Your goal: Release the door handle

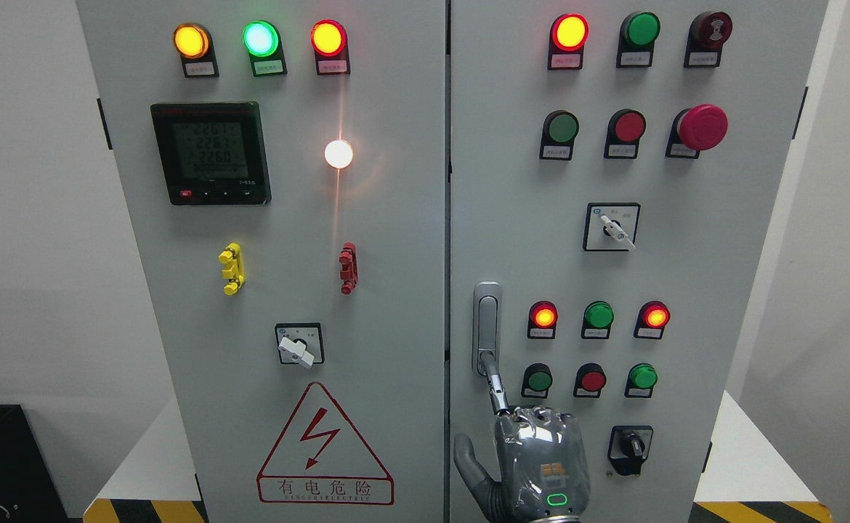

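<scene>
The silver door handle (487, 327) stands upright at the left edge of the right cabinet door (686, 290), flush with the panel. My right hand (499, 398) rises from the bottom edge just below it. Its index finger (494, 381) is stretched up, and the tip touches the lower end of the handle. The other fingers are curled at the knuckles and the thumb (468, 461) sticks out to the left. Nothing is clasped in the hand. Both cabinet doors look closed. My left arm is out of the picture.
Lit indicator lamps and push buttons (592, 378) sit right of the handle, with a black rotary switch (630, 447) lower right. The left door (265, 290) carries a meter, lamps, a selector and a red warning triangle (323, 447). Yellow-black floor tape runs along the base.
</scene>
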`<state>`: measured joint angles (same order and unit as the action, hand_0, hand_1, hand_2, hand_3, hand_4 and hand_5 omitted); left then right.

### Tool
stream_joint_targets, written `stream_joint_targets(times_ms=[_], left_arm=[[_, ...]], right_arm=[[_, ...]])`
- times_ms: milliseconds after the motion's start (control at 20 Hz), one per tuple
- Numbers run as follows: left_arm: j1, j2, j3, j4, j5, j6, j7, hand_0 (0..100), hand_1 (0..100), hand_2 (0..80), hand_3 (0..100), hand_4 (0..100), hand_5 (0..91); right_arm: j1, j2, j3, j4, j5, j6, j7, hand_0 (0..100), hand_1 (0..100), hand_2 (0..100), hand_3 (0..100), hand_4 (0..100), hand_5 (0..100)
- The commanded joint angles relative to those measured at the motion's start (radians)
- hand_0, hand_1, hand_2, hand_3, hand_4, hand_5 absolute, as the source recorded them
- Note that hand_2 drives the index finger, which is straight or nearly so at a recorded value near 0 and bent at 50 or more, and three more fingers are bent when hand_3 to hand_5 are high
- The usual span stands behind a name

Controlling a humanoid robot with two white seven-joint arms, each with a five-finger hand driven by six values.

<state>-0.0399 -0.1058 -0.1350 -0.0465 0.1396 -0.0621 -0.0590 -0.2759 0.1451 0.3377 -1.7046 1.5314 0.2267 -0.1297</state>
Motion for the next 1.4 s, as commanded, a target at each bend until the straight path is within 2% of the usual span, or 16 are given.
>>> stream_joint_targets(times_ms=[0,1352], left_arm=[[0.000,0.000,0.000,0.000,0.000,-0.001,-0.001,12,56,0.0,0,0,0.0],[0.000,0.000,0.000,-0.001,0.000,0.001,-0.001,12,56,0.0,0,0,0.0]], right_arm=[[0.001,0.001,0.000,0.013,0.001,0.000,0.001,50,35,1,100,100,100],[0.014,0.001,0.004,0.016,0.001,0.000,0.001,50,35,1,100,100,100]])
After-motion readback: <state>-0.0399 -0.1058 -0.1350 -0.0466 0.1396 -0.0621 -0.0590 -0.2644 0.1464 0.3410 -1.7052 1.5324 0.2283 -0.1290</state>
